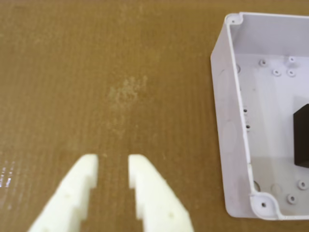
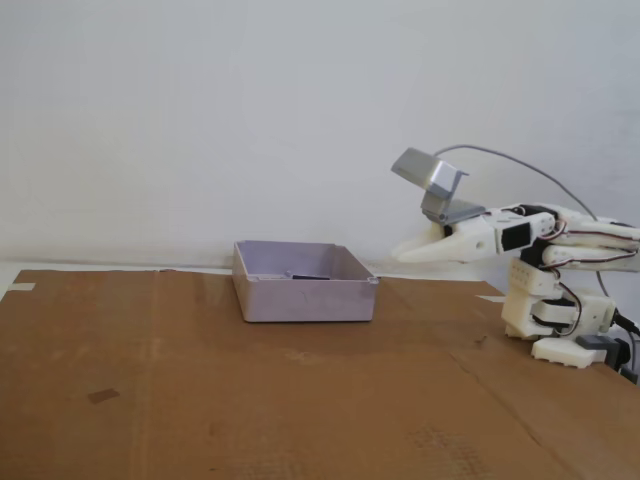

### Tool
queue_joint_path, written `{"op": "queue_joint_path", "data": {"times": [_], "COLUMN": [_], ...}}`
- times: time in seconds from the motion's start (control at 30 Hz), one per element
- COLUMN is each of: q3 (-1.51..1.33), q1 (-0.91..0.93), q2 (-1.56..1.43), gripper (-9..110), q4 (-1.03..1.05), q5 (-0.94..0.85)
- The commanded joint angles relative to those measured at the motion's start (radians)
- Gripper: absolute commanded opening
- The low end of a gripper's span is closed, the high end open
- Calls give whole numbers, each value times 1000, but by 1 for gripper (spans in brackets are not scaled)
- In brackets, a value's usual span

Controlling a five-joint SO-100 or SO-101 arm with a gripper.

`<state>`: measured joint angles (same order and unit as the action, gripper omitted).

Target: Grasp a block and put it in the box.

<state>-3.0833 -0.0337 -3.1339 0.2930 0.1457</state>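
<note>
A white plastic box [image 1: 231, 121] lies open at the right of the wrist view, and a dark block [image 1: 301, 135] rests on its floor at the frame edge. In the fixed view the box [image 2: 304, 297] stands on the brown cardboard, with a dark strip of the block [image 2: 310, 276] just showing over its rim. My gripper [image 1: 113, 169] hovers over bare cardboard left of the box in the wrist view. Its white fingers [image 1: 145, 188] stand a narrow gap apart with nothing between them. In the fixed view the gripper [image 2: 400, 251] is in the air to the right of the box and points left.
The arm's base [image 2: 560, 320] stands at the right edge of the cardboard sheet [image 2: 250, 400]. A small dark mark [image 2: 103, 396] lies on the cardboard at front left. A white wall rises behind the table.
</note>
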Motion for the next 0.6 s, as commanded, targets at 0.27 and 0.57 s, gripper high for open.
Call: {"op": "queue_joint_path", "data": {"times": [0.27,0.57], "q3": [-64,-64], "q1": [-3,-3], "q2": [-252,-272], "gripper": [6,6], "q4": [179,439], "q5": [-6,-5]}}
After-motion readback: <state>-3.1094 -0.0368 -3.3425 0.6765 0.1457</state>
